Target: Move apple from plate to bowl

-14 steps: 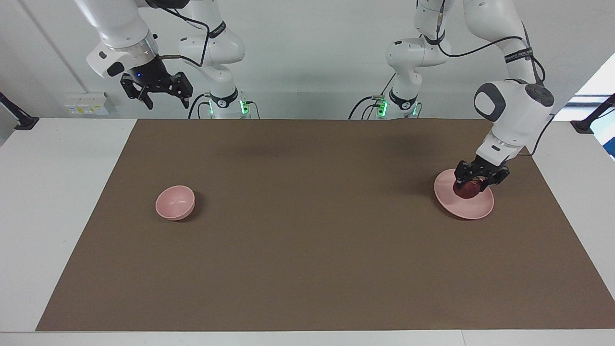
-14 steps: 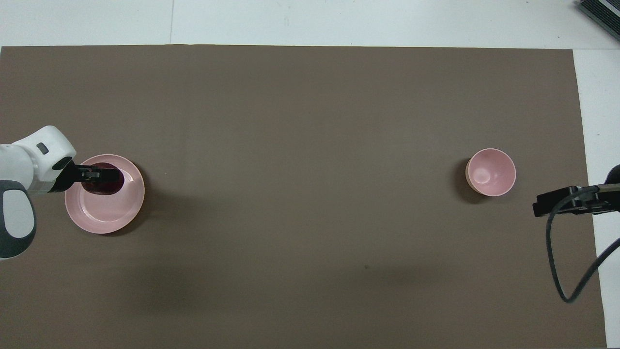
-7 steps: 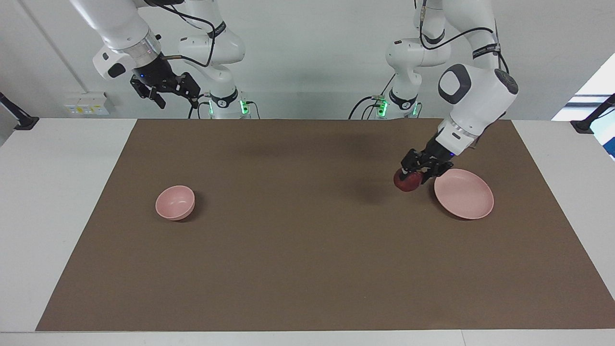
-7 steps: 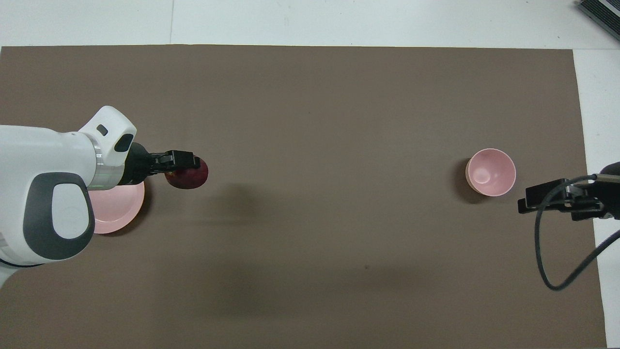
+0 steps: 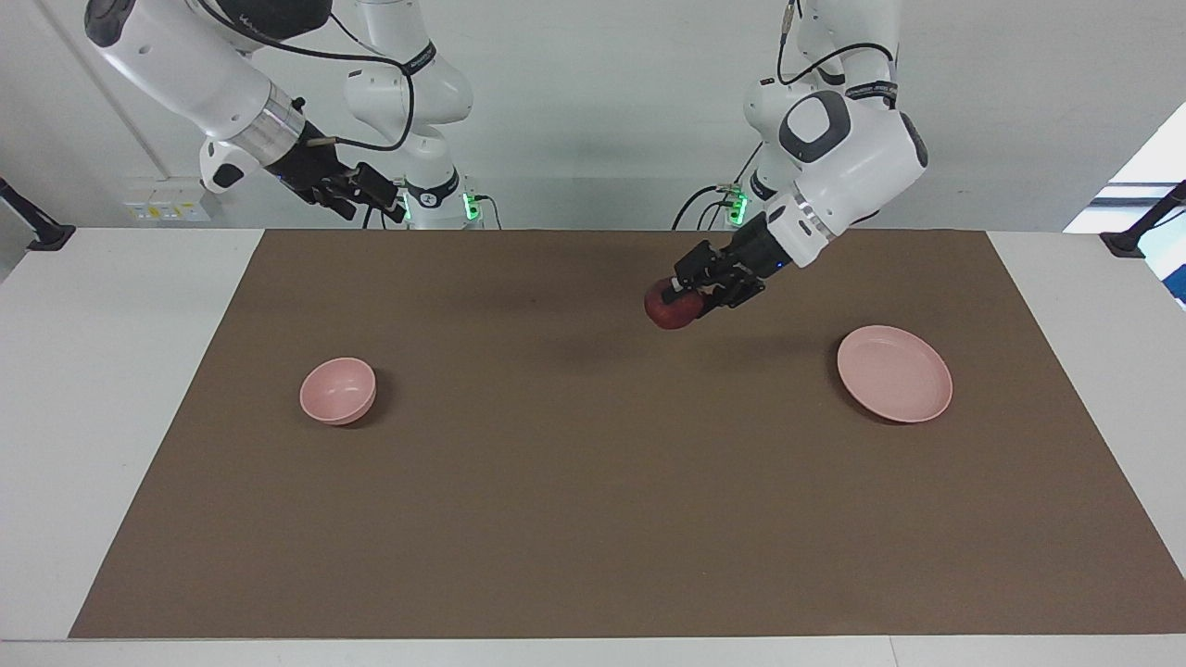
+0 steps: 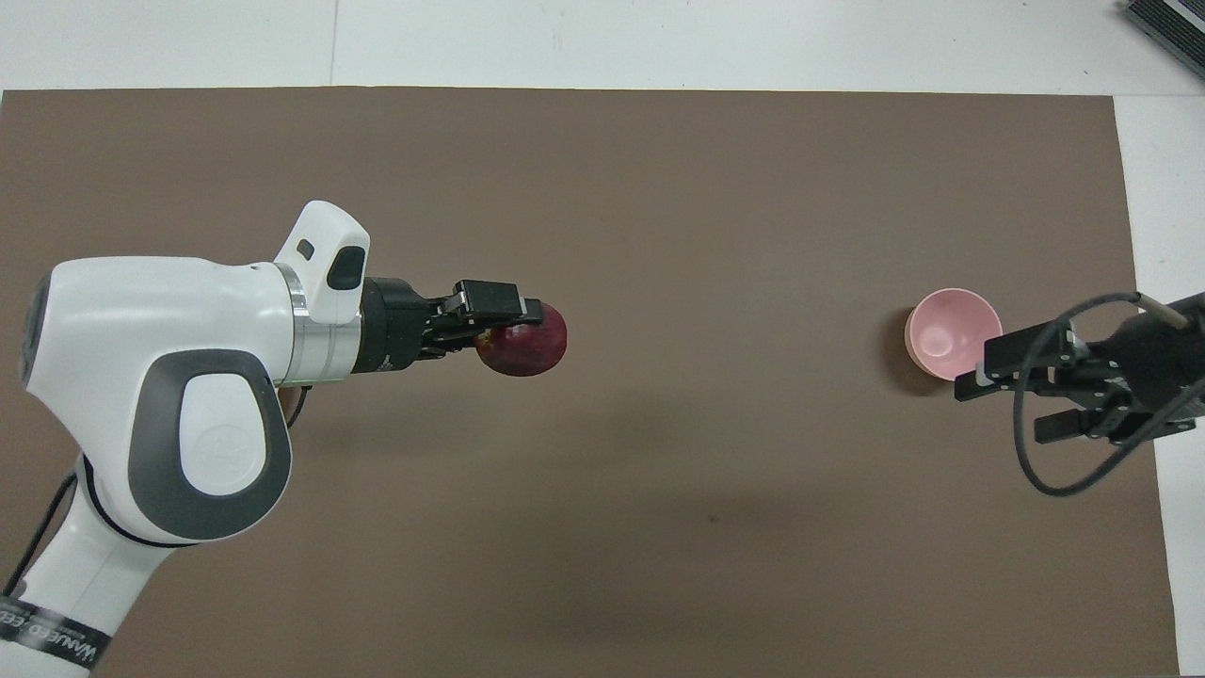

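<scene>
We now carry the apple [image 5: 671,309] clamped in the left claw [image 5: 687,289], clear of the plate [image 5: 895,373], which it has left empty, and over mid-bench mat. The right claw [image 5: 371,196], fingers spread, has swung toward the bowl [image 5: 338,390]. Transfer is roughly halfway; a handover looks likely.
</scene>
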